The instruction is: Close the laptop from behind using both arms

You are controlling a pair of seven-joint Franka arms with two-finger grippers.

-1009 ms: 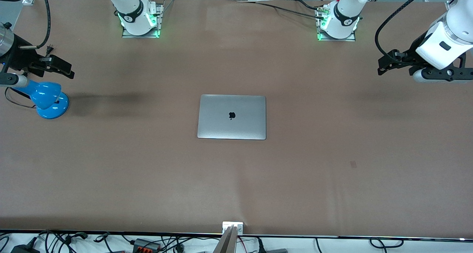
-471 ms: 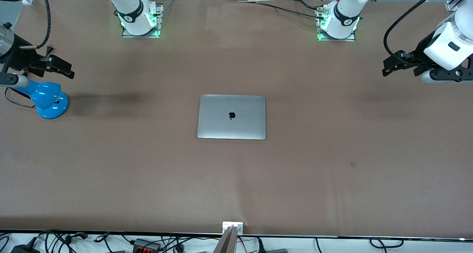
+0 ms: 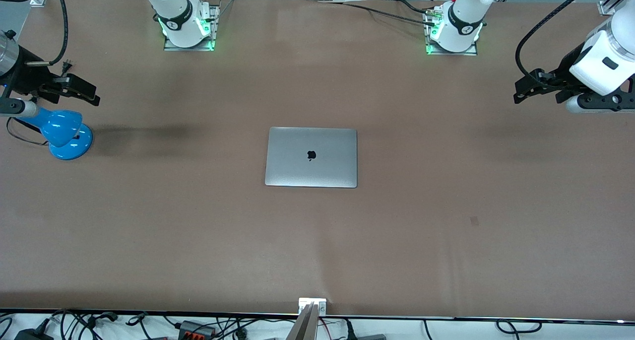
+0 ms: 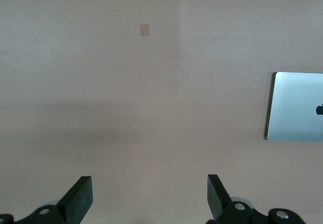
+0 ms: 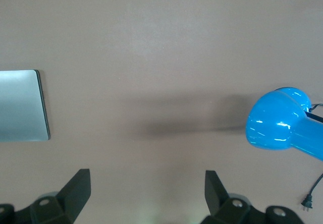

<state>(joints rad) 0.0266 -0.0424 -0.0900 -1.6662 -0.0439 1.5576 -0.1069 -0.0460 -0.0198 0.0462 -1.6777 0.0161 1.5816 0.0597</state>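
1. The laptop (image 3: 311, 157) lies closed, lid down, mid-bench (image 3: 446, 240).
2. The left end effector (image 3: 521, 89) hangs released, well apart from the laptop.
3. The right end effector (image 3: 79, 92) hangs released beside a blue desk lamp (image 3: 64, 134).

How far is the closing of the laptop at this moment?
Done: the laptop lies flat on the table, lid down, logo up. In hand: nothing. The left pincer and the right pincer are open, each over bare table at its own end. The right pincer is beside a blue lamp. Left: nothing visible.
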